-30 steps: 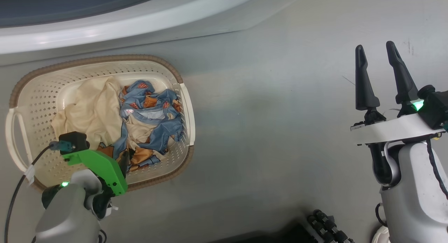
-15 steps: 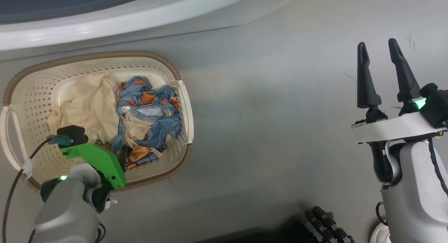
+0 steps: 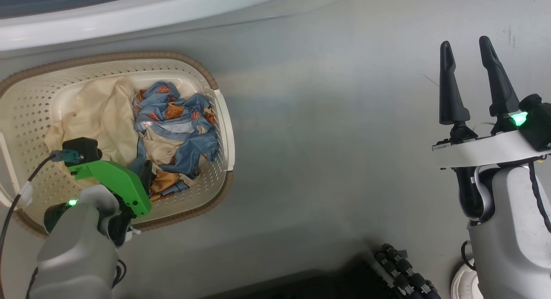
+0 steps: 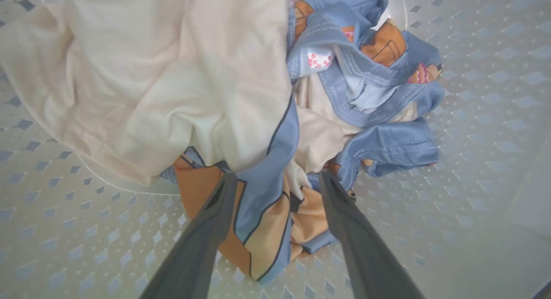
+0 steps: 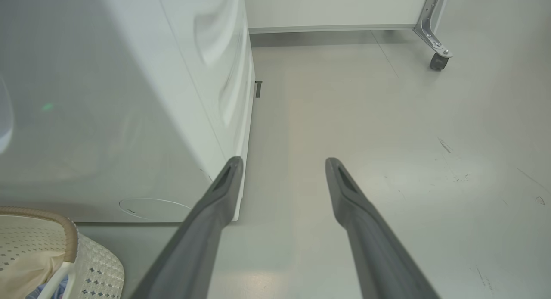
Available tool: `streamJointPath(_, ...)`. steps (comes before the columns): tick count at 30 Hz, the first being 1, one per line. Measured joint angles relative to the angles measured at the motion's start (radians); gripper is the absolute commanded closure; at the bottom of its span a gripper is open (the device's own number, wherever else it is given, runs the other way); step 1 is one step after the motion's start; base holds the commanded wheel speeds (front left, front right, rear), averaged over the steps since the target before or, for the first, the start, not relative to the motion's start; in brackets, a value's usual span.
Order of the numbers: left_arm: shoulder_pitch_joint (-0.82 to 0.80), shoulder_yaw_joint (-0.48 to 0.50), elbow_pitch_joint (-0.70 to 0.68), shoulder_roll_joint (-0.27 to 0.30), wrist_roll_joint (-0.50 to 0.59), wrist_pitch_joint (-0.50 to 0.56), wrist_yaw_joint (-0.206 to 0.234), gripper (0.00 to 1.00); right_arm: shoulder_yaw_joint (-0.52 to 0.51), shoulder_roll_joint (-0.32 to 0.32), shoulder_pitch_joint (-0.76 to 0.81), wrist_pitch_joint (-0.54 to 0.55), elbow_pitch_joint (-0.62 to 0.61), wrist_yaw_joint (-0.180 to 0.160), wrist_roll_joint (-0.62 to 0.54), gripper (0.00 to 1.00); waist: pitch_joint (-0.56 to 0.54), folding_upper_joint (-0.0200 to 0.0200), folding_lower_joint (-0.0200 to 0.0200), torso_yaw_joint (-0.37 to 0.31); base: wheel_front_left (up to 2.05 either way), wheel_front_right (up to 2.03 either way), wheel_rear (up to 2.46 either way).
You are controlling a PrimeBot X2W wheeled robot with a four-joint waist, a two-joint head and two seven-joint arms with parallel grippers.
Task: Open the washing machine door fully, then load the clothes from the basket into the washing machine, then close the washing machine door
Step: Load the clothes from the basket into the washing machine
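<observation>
The cream basket (image 3: 129, 54) with its brown rim stands on the floor at the left. In it lie the plain cream cloth (image 3: 99, 113) and the crumpled light-blue clothes (image 3: 181, 131) with orange figures. My left gripper (image 3: 145, 175) reaches down into the basket under its green wrist mount. In the left wrist view it (image 4: 277, 176) is open, its fingers (image 4: 215, 213) straddling a blue-and-orange fold beside the cream cloth (image 4: 150, 75). My right gripper (image 3: 465, 42) hangs open over bare floor, holding nothing. The white washing machine (image 3: 129, 19) runs along the top edge; its door is not clearly in view.
The right wrist view shows the washing machine's white side (image 5: 107, 109), the basket's corner (image 5: 92, 269) and a metal leg with a caster (image 5: 438, 61) at the far right. A black ribbed part (image 3: 404, 277) lies at the bottom of the head view. Grey floor (image 3: 323, 139) separates basket and right arm.
The head camera has shifted, so the whole picture slid up and left. Against the basket, my left gripper has edged a little further onto the clothes. The right gripper stays open.
</observation>
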Motion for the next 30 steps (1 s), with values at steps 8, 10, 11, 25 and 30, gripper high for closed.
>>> streamJointPath(8,-0.029,-0.009,0.022,0.007,0.0,-0.013,0.0,0.0,0.003,0.002,-0.011,0.0,-0.01,0.0,0.0,0.0,0.035,0.0,0.0,-0.003,0.0,0.0,0.0)
streamJointPath(10,-0.037,-0.01,0.026,0.01,0.0,-0.021,0.0,0.0,0.005,0.003,-0.023,0.0,-0.012,0.0,0.0,0.0,0.044,0.0,0.0,-0.004,0.0,0.0,0.0)
streamJointPath(11,-0.041,-0.011,0.028,0.011,0.0,-0.021,0.0,0.0,0.004,0.003,-0.024,0.0,-0.014,0.0,0.0,0.0,0.049,0.0,0.0,-0.005,0.0,0.0,0.0)
streamJointPath(25,-0.067,-0.014,0.061,0.006,0.0,-0.071,0.0,0.0,-0.006,0.004,-0.025,0.0,-0.014,0.0,0.0,0.0,0.075,0.0,0.0,-0.004,0.0,0.0,0.0)
streamJointPath(30,-0.072,-0.017,0.072,-0.005,0.0,-0.082,0.0,0.0,-0.013,0.004,-0.036,0.0,-0.014,0.0,0.0,0.0,0.082,0.0,0.0,-0.001,0.0,0.0,0.0)
